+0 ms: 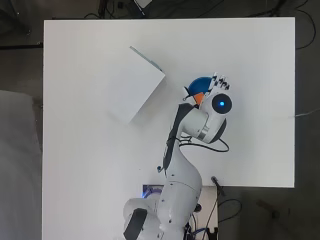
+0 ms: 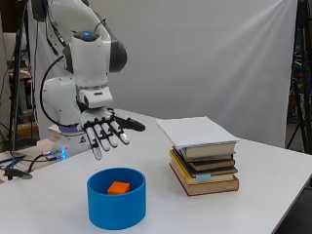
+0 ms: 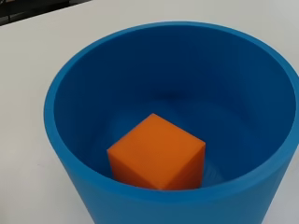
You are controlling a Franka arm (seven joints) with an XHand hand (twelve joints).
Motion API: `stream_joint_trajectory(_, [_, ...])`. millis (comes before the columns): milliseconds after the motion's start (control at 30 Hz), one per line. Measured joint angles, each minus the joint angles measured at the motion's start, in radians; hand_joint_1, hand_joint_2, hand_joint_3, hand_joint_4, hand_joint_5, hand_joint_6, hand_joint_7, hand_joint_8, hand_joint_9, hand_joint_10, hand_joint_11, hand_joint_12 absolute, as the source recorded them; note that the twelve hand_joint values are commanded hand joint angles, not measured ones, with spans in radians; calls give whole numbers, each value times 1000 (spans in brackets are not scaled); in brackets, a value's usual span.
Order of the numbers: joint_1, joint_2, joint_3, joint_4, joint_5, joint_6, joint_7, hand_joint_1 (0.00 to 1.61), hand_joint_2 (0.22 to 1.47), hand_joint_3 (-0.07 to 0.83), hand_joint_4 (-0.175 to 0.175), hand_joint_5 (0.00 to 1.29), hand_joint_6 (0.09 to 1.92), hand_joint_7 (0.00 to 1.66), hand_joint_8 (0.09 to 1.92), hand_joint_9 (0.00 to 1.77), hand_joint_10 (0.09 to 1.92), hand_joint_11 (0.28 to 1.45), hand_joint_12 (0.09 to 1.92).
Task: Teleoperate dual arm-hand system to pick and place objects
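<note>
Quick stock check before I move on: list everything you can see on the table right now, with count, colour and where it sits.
Bowl: one, blue, round with tall walls, standing on the table near its front edge in the side view, below the hand.
Cube: one, orange, lying inside the bowl on its bottom, close to the wall.
Stack of books: one pile, spines in mixed dark, tan and yellow tones, standing apart from the bowl.
Sheet: one, white, lying flat on top of the stack of books.
Table: one, white, carrying all of the above.
Arm: one, white, reaching up from the table's edge.
Hand: one, black and white, fingers straight, hovering above the bowl, holding nothing.
</note>
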Motion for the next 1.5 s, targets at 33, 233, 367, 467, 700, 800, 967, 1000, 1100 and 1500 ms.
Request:
stream_joint_trajectory(33, [-1, -9, 7, 2, -7, -5, -6, 0, 747, 12, 72, 0, 87, 3, 87, 162, 87, 470, 87])
stream_joint_trajectory(233, [-12, -163, 89, 17, -72, -108, 128, 0, 774, 10, 74, 0, 87, 40, 87, 225, 87, 497, 87])
stream_joint_trajectory(367, [-17, -248, 167, 64, -145, -184, 211, 0, 824, 8, 85, 50, 87, 165, 87, 350, 87, 517, 87])
stream_joint_trajectory(467, [-14, -319, 230, 82, -178, -231, 204, 0, 864, 12, 79, 95, 87, 228, 87, 420, 87, 531, 87])
stream_joint_trajectory(700, [7, -465, 371, 118, -180, -361, 125, 0, 893, 14, 65, 104, 87, 218, 87, 400, 87, 494, 87])
stream_joint_trajectory(800, [23, -472, 405, 140, -139, -413, 54, 0, 919, 18, 62, 109, 87, 222, 87, 396, 87, 485, 87])
stream_joint_trajectory(967, [51, -472, 496, 159, -28, -497, -30, 10, 928, 11, 66, 117, 87, 184, 87, 351, 87, 445, 87])
stream_joint_trajectory(1000, [54, -464, 502, 169, -11, -511, -48, 22, 937, 9, 71, 154, 87, 187, 87, 345, 87, 437, 87])
stream_joint_trajectory(1100, [63, -444, 494, 193, 51, -538, -99, 52, 945, 3, 77, 197, 87, 195, 87, 328, 87, 418, 87])
stream_joint_trajectory(1500, [75, -448, 496, 145, 129, -506, -92, 117, 932, -4, 94, 211, 87, 173, 87, 267, 87, 394, 87])
